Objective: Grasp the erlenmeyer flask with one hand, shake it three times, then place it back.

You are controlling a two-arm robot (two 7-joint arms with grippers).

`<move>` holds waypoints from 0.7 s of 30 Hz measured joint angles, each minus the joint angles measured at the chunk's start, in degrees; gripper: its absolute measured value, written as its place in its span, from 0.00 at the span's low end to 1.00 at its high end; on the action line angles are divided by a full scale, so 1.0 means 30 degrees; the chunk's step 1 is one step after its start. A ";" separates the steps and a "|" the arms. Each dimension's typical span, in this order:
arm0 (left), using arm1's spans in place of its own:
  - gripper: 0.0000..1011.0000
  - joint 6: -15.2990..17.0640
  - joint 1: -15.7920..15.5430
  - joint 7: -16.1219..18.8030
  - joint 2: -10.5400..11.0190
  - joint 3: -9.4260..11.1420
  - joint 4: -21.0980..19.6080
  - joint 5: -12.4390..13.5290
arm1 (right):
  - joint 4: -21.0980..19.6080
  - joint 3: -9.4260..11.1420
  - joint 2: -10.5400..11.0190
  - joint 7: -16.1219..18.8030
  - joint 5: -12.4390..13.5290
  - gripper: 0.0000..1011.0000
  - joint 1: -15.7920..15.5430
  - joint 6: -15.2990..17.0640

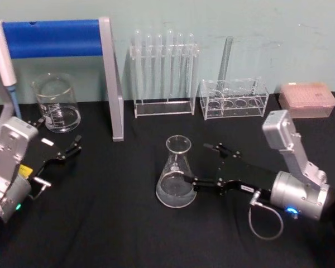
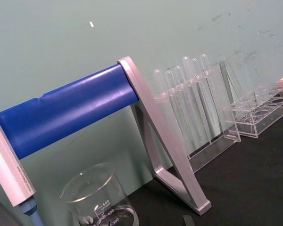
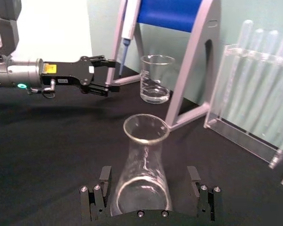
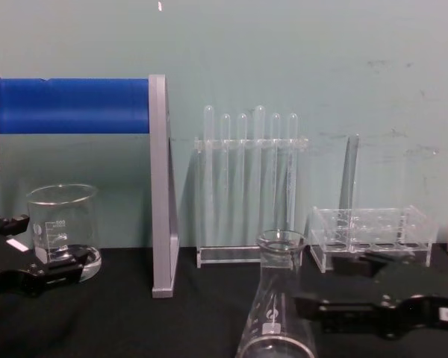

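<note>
Your right gripper (image 1: 198, 164) is just short of the erlenmeyer flask (image 1: 176, 173), fingers spread wide.

The flask is standing upright on the black bench (image 1: 111, 223), mid-bench toward its front edge; your left gripper (image 1: 72, 149) is idling open near the left edge by the beaker (image 1: 57, 103).

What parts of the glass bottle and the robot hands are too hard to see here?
- Erlenmeyer flask: chest view, its base is cut off by the bottom edge.
- Flask's printed mark: too small to read in the chest view.
- Right gripper: open just short of the flask; its fingers are not touching the glass. In the right wrist view its body is cut off at the bottom edge.
- Left gripper: head view, fingertips too small to judge.
- Beaker: left wrist view, bottom cut off.
</note>
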 joint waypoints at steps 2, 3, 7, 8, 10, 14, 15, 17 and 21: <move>0.99 0.0000 0.0000 0.0000 0.0000 0.0000 0.0001 0.0000 | -0.0281 0.0224 0.0175 -0.0234 0.0023 0.99 -0.0287 0.0056; 0.99 0.0000 0.0000 0.0000 0.0001 0.0000 0.0001 0.0001 | -0.0525 0.0506 0.0298 -0.0565 0.0110 0.99 -0.0580 0.0133; 0.99 0.0000 -0.0001 0.0000 0.0000 -0.0001 0.0000 0.0000 | -0.1157 0.1473 0.0377 -0.1740 0.0374 0.99 -0.1353 0.0267; 0.99 0.0000 0.0000 0.0000 -0.0001 0.0000 0.0001 0.0000 | -0.1261 0.1694 0.0353 -0.2032 0.0414 0.99 -0.1491 0.0272; 0.99 0.0000 0.0000 0.0000 0.0001 0.0000 0.0001 0.0000 | -0.1516 0.2335 0.0152 -0.2979 0.0458 0.99 -0.1849 0.0283; 0.99 0.0000 0.0000 0.0000 0.0000 0.0000 0.0001 0.0000 | -0.1749 0.3216 -0.0491 -0.4842 0.0193 0.99 -0.2223 0.0176; 0.99 0.0000 0.0000 0.0000 0.0000 0.0000 0.0001 0.0000 | -0.1753 0.3345 -0.0683 -0.5282 0.0041 0.99 -0.2267 0.0099; 0.99 0.0001 0.0000 0.0000 0.0001 -0.0001 0.0001 0.0000 | -0.1690 0.3645 -0.1296 -0.6547 -0.0506 0.99 -0.2289 -0.0143; 0.99 0.0000 0.0001 0.0000 0.0000 0.0000 0.0001 0.0000 | -0.1119 0.3696 -0.2266 -0.8543 -0.1841 0.99 -0.1941 -0.0121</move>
